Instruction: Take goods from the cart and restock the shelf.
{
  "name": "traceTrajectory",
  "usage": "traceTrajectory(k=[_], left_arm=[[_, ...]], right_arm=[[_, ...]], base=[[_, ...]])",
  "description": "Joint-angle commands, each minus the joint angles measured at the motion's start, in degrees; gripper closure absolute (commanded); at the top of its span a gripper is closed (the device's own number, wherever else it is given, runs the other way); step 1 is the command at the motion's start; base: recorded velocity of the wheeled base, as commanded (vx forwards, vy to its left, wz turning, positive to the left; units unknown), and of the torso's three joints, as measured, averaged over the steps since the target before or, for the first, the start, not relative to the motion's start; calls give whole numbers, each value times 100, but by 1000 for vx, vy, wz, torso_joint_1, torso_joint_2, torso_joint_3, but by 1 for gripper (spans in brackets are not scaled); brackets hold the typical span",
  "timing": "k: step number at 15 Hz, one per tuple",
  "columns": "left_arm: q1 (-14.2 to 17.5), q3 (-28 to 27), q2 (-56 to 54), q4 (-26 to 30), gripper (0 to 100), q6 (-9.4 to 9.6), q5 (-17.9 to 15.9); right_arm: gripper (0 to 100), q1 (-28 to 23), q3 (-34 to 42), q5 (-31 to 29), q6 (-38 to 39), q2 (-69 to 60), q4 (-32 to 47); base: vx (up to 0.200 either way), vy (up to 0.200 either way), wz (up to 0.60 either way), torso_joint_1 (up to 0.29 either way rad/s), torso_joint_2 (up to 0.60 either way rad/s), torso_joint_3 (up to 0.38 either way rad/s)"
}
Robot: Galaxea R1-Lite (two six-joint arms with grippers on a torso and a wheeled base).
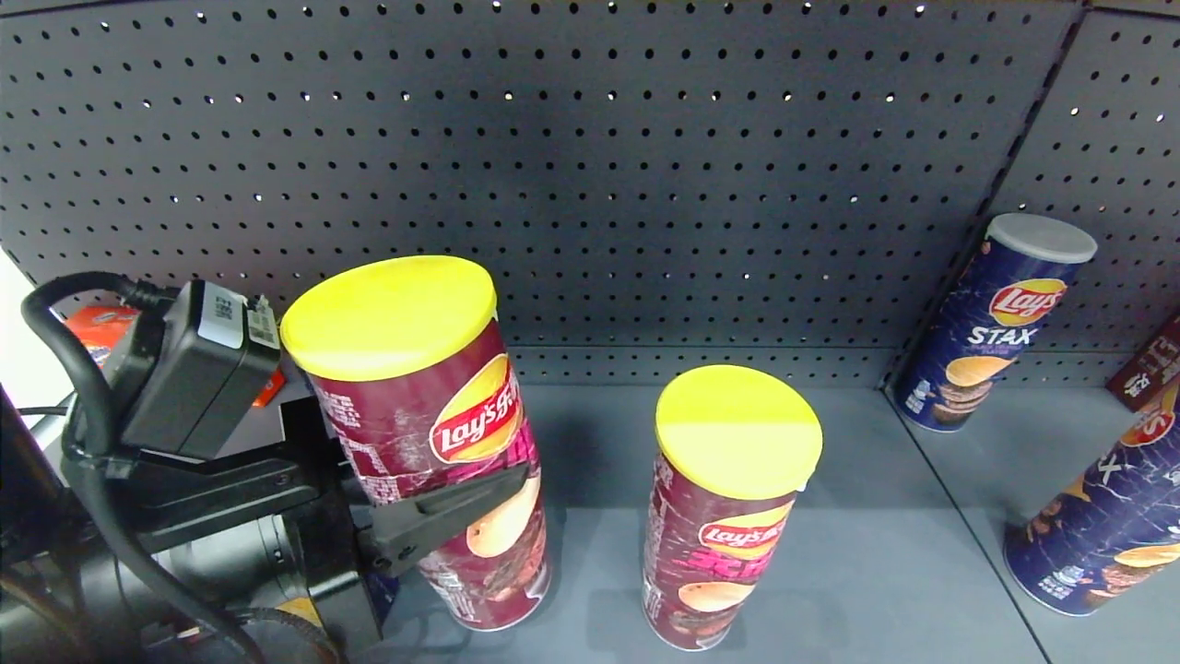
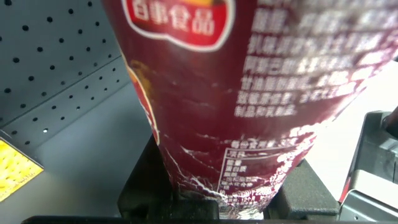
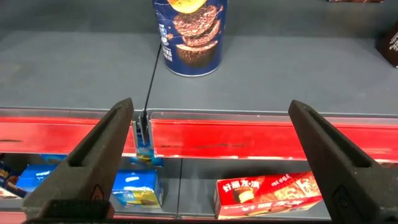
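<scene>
2 maroon cans: the held can [image 1: 433, 443] sits tilted in the left gripper [image 1: 442, 503], just left of the standing can [image 1: 728, 516] on the shelf [image 1: 876, 572]; I cannot tell whether its base touches the shelf.
Left gripper: clamped across the held can's lower half.
Right gripper [image 3: 211, 106]: fingers spread wide, holding nothing.
Blue cans [image 1: 991, 323]: 2, well right of the standing can.
Handling: likely a light, stiff cardboard tube with a glossy, slippery wrap, and tall enough to tip. A hard squeeze could dent it, so hold mid-body with moderate force.
Containers: both maroon cans have yellow lids [image 1: 387, 314] on, so the contents are hidden.
</scene>
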Motion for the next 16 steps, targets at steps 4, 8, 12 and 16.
traceTrajectory(k=[4, 8, 12, 16], left_arm=[[51, -424, 192, 54, 100, -8, -76], [157, -1251, 701, 432, 100, 45, -111], [104, -1672, 1255, 652, 100, 300, -155], [209, -2173, 1589, 1188, 100, 335, -401]], right_arm=[[0, 0, 0, 2, -1, -4, -1], [0, 0, 0, 2, -1, -13, -1], [0, 0, 0, 2, -1, -4, -1], [0, 0, 0, 2, -1, -4, -1]], base=[[0, 0, 0, 0, 0, 0], [0, 0, 0, 0, 0, 0], [0, 0, 0, 0, 0, 0], [0, 0, 0, 0, 0, 0]])
